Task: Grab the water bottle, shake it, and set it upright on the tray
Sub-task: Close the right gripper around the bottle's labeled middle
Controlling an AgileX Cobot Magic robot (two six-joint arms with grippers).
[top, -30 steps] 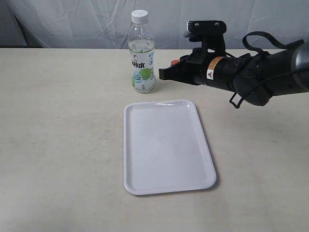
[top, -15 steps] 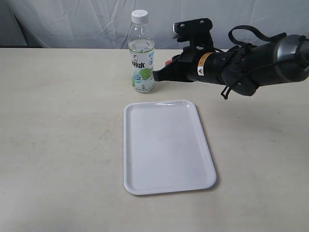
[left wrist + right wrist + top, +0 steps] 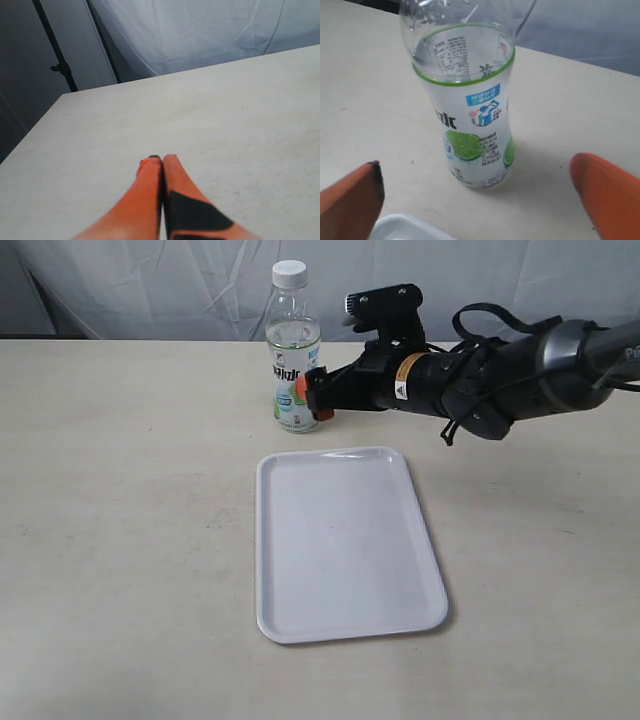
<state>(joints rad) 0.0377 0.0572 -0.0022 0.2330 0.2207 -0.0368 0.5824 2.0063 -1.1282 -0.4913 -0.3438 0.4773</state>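
The water bottle (image 3: 292, 350) stands upright at the back of the table, clear with a white cap and a lime label; in the right wrist view the bottle (image 3: 470, 115) fills the middle. My right gripper (image 3: 312, 395) is open at the bottle's lower right side, its orange fingertips (image 3: 355, 197) spread wide on either side and not touching it (image 3: 480, 185). The white tray (image 3: 345, 540) lies flat in front of the bottle. My left gripper (image 3: 162, 162) is shut on nothing above bare table, out of the exterior view.
A white cloth backdrop (image 3: 150, 285) hangs behind the table's far edge. The right arm (image 3: 490, 380) stretches across the back right of the table. A dark stand (image 3: 60, 65) is beyond the table in the left wrist view.
My right arm has moved left towards the bottle, bringing the open fingers up to its lower part. Bottle and tray have not moved.
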